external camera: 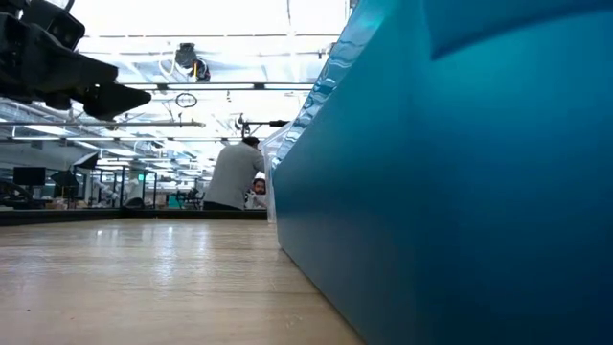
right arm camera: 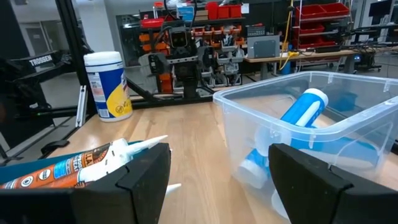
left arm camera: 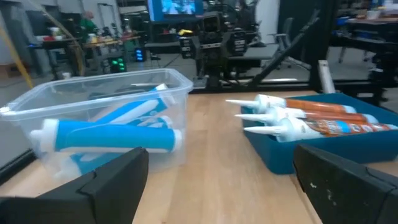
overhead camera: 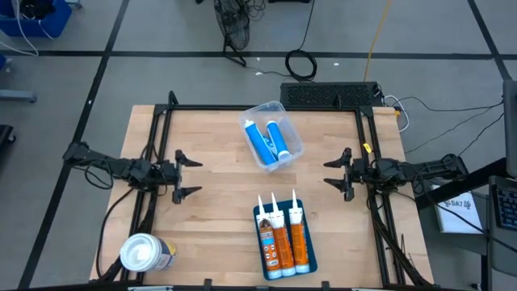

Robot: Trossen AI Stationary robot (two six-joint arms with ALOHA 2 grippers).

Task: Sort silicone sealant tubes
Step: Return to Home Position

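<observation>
Three orange-labelled sealant tubes (overhead camera: 282, 234) lie side by side in a blue tray (overhead camera: 265, 270) at the table's near middle, nozzles toward the far edge; they also show in the left wrist view (left arm camera: 317, 118). Blue-and-white tubes (overhead camera: 266, 139) lie in a clear plastic bin (overhead camera: 292, 139) at the far middle, also in the left wrist view (left arm camera: 109, 134). My left gripper (overhead camera: 189, 175) is open and empty at the table's left. My right gripper (overhead camera: 334, 170) is open and empty at the right.
A fat white-topped canister (overhead camera: 146, 253) stands at the near left corner. A black frame (overhead camera: 266, 108) borders the wooden table. In the low view the blue tray's wall (external camera: 450, 182) fills the right side. A person (external camera: 233, 172) is in the room behind.
</observation>
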